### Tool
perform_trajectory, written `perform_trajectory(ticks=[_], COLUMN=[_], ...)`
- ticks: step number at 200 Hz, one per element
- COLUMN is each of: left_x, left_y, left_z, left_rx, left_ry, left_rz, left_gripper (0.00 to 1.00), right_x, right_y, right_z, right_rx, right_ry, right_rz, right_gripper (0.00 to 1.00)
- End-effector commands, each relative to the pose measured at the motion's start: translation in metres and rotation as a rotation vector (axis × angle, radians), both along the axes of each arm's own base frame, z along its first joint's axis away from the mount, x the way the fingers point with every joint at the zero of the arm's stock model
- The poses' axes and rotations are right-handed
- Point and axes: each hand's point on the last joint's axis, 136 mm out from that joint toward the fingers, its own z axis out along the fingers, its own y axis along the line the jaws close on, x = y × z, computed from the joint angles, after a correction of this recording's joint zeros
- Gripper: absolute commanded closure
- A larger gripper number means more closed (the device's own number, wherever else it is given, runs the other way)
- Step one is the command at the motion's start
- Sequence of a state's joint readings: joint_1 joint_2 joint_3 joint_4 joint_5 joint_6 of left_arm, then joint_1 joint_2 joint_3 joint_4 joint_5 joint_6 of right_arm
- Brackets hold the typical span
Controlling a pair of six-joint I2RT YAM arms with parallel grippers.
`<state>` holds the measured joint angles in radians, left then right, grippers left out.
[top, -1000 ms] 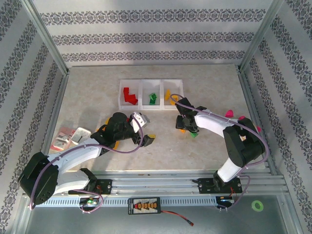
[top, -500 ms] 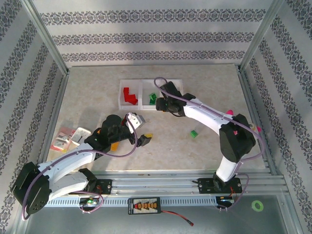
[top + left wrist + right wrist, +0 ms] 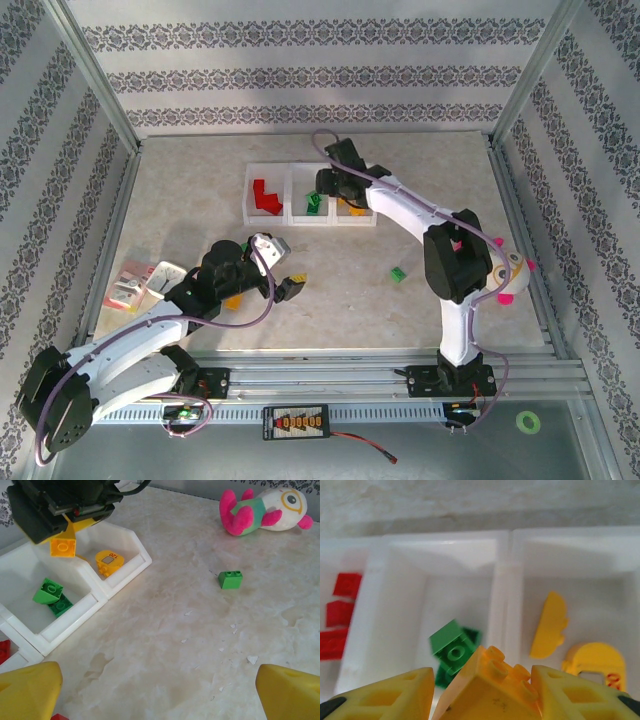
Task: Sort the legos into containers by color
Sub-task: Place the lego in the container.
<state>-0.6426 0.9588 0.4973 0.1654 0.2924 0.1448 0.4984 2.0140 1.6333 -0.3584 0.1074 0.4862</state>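
Three joined white bins (image 3: 290, 215) stand at the table's back. The left bin holds red legos (image 3: 342, 615), the middle one green legos (image 3: 452, 650), the right one yellow pieces (image 3: 550, 625). My right gripper (image 3: 335, 190) hangs over them, shut on an orange-yellow lego (image 3: 490, 690), roughly above the wall between the middle and right bins. From the left wrist view that lego (image 3: 62, 546) hangs under the right gripper (image 3: 65, 532). One green lego (image 3: 398, 273) lies alone on the table. My left gripper (image 3: 265, 290) is open over bare table, its fingers (image 3: 27, 690) far apart.
A pink-and-teal plush toy (image 3: 260, 510) lies at the right, partly behind the right arm (image 3: 455, 255). A red-and-white packet (image 3: 125, 285) lies at the left edge beside a pale flat object (image 3: 165, 275). Small white crumbs (image 3: 252, 659) dot the table.
The right arm swung from the table's middle to above the bins, carrying the orange-yellow lego and uncovering the green lego. The left gripper drew back slightly toward the near left.
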Motion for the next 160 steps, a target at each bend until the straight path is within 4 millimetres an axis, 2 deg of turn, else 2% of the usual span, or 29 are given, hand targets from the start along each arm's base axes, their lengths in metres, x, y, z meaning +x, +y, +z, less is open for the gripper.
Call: perform_trajectory(ticks=[1, 51, 71, 85, 114, 147, 160], left_x=[-0.003, 0.005, 0.019, 0.028, 0.044, 0.052, 0.054], left_y=[0.000, 0.002, 0.016, 0.028, 0.059, 0.087, 0.098], left_z=[-0.008, -0.008, -0.008, -0.010, -0.014, -0.019, -0.023], left_rx=[0.000, -0.002, 0.031, 0.061, 0.089, 0.074, 0.062], left_ry=[0.028, 0.036, 0.061, 0.075, 0.121, 0.226, 0.275], left_rz=[0.015, 0.054, 0.178, 0.269, 0.498, 0.700, 0.765], left_gripper=[0.01, 0.01, 0.01, 0.01, 0.01, 0.01, 0.01], right_x=[0.018, 0.034, 0.034, 0.034, 0.026, 0.002, -0.012], right_y=[-0.017, -0.037, -0.041, -0.044, -0.046, -0.038, -0.033], right_z=[-0.005, -0.023, -0.022, -0.015, 0.017, 0.055, 0.062], right_rx=[-0.032, -0.049, -0.052, -0.057, -0.033, -0.007, -0.002], right_ry=[-0.017, 0.002, 0.000, -0.018, -0.074, -0.154, -0.176], right_rz=[-0.028, -0.067, -0.072, -0.075, -0.066, -0.005, 0.030], right_gripper=[0.49, 0.48, 0.40, 0.33, 0.17, 0.09, 0.08])
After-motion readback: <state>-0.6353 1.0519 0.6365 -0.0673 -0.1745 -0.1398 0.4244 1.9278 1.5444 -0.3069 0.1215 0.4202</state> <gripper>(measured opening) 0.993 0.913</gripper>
